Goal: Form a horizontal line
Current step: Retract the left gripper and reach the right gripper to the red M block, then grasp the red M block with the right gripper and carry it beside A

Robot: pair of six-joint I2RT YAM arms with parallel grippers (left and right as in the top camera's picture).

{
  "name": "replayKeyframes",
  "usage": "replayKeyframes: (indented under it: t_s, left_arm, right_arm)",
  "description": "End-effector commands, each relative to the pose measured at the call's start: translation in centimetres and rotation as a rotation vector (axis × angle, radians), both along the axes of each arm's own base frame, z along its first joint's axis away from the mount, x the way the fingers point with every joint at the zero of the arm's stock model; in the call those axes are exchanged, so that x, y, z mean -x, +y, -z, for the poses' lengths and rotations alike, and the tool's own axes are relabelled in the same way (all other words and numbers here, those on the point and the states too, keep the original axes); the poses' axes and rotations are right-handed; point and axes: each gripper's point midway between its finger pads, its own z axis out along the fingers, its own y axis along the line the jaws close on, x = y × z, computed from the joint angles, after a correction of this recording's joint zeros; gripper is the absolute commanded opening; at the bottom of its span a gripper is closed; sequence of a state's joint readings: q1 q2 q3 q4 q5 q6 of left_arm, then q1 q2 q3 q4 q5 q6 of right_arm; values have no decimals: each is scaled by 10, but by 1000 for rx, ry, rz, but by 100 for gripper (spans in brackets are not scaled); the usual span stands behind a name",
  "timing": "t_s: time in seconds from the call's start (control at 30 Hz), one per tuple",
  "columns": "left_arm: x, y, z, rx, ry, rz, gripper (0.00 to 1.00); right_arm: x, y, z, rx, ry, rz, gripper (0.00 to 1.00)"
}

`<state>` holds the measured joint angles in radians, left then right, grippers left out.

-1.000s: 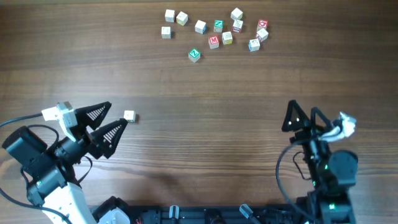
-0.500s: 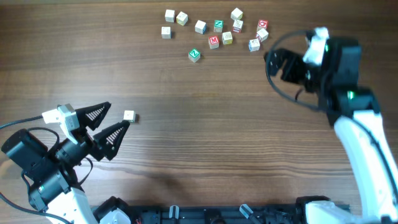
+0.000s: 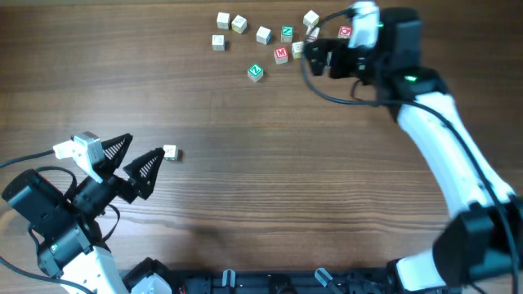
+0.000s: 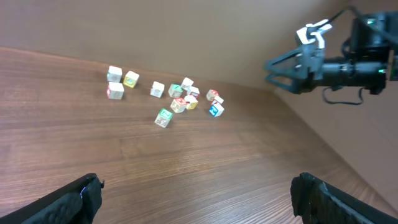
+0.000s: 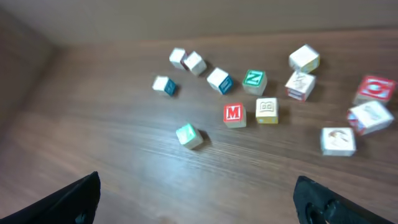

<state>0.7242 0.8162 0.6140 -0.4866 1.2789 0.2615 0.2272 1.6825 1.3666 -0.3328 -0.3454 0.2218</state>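
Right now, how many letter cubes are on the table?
14. Thirteen cubes lie scattered at the far side of the table, all visible from the right wrist; overhead, the right arm covers some. One lone cube sits by the left fingers.

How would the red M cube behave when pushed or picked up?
The red M cube, flat-faced wood, should probably slide rather than roll. Small, so likely light. The yellow-faced cube sits close beside it, so a push may shift both.
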Motion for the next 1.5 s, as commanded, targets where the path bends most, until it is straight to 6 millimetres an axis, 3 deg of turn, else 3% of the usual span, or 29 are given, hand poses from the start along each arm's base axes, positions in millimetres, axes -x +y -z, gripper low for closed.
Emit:
replayKeyframes:
  t_s: [0.0, 0.17, 0.33, 0.47, 0.67, 1.07, 1.43, 1.47]
  left_arm:
    - [-1, 2, 3, -29, -3, -11, 100]
    - [-1, 2, 3, -29, -3, -11, 100]
    - [-1, 2, 3, -29, -3, -11, 100]
    - [-1, 2, 3, -29, -3, -11, 100]
    - [-1, 2, 3, -29, -3, -11, 100]
    - [-1, 2, 3, -29, -3, -11, 100]
    - [-1, 2, 3, -29, -3, -11, 100]
    - [-1, 2, 3, -29, -3, -11, 100]
  right_arm:
    - [-34, 14, 15, 137, -54, 6, 100]
    - [-77, 50, 61, 191, -35, -66, 96]
    - [-100, 81, 108, 220, -34, -112, 89]
    - [-112, 83, 142, 227, -31, -80, 83]
    - [-114, 87, 174, 227, -13, -90, 79]
    - [-119, 77, 204, 260, 17, -28, 71]
    - [-125, 70, 202, 267, 9, 28, 34]
    - [-125, 68, 194, 276, 5, 43, 28]
